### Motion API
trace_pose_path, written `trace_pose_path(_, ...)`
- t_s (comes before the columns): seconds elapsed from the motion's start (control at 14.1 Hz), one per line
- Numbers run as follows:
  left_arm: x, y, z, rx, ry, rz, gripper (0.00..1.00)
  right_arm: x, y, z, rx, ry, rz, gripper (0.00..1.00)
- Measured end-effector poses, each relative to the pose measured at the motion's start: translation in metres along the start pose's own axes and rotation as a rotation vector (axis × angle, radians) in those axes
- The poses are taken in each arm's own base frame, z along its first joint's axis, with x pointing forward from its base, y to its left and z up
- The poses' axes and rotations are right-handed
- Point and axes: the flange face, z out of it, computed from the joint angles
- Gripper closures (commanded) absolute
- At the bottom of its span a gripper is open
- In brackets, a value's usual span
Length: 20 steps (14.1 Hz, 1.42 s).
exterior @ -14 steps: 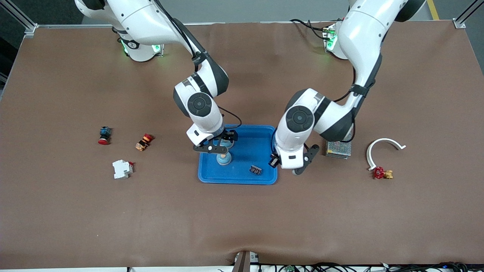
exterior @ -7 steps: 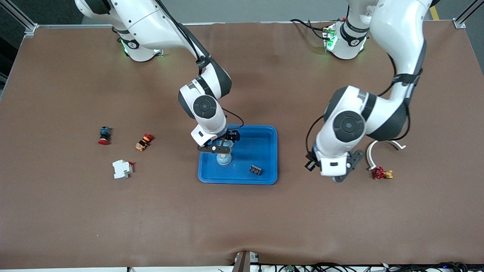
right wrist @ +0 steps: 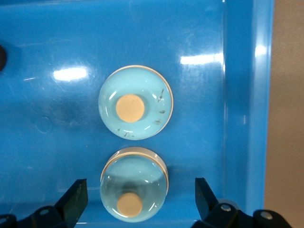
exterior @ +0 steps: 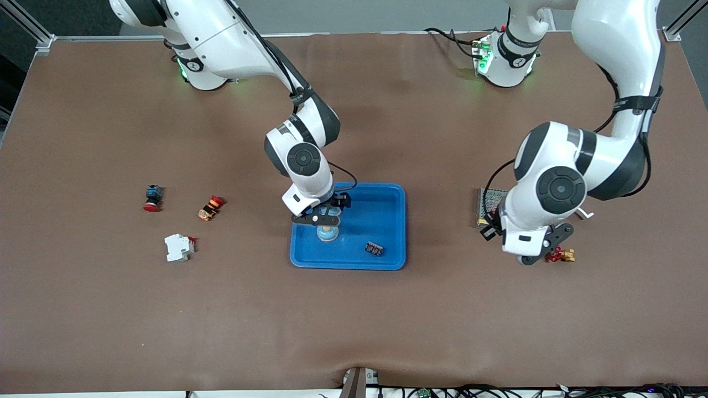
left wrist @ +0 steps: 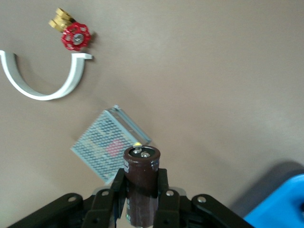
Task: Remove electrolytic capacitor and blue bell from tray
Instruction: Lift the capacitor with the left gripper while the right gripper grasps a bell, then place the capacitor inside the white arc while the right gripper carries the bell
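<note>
My right gripper (exterior: pixel 323 216) hangs open over the blue tray (exterior: pixel 387 194), low above it. In the right wrist view its fingers (right wrist: pixel 76 198) stand on either side of one light-blue bell (right wrist: pixel 134 186) without touching it. A second light-blue bell (right wrist: pixel 135 102) stands beside it in the tray (right wrist: pixel 242 95); it also shows in the front view (exterior: pixel 327 234). My left gripper (left wrist: pixel 141 184) is shut on a dark brown capacitor (left wrist: pixel 141 164), held upright. In the front view this gripper (exterior: pixel 525 251) is over the edge of the metal mesh box next to the red valve (exterior: pixel 558 254); the capacitor is hidden there.
A small black part (exterior: pixel 374 249) lies in the tray. A metal mesh box (left wrist: pixel 110 145) and a white curved piece (left wrist: pixel 42 85) lie under the left arm. A red button (exterior: pixel 151 198), an orange button (exterior: pixel 210 208) and a white breaker (exterior: pixel 178 247) lie toward the right arm's end.
My left arm has swung from the tray's edge toward its own end of the table, carrying the capacitor. My right gripper has stayed over the bells in the tray.
</note>
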Motion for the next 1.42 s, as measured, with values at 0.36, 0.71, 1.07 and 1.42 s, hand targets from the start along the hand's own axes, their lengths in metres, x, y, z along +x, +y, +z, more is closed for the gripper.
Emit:
trace_pose_path(0.36, 0.028, -0.088, 0.029, 0.078, -0.073, -0.013, 1.0, -0.006, -0.005, 0.01, -0.007, -0.005, -0.012, 0.0)
trace_pose_path(0.71, 0.057, -0.157, 0.081, 0.122, -0.174, -0.028, 1.0, -0.007, -0.006, 0.017, -0.003, 0.003, -0.016, 0.0)
trace_pose_path(1.07, 0.11, -0.192, 0.116, 0.055, -0.077, 0.025, 1.0, -0.007, -0.007, 0.02, -0.003, 0.004, -0.018, 0.0)
trace_pose_path(1.42, 0.129, -0.193, 0.159, 0.035, -0.032, 0.047, 1.0, -0.007, -0.008, 0.025, 0.001, 0.011, -0.02, 0.34)
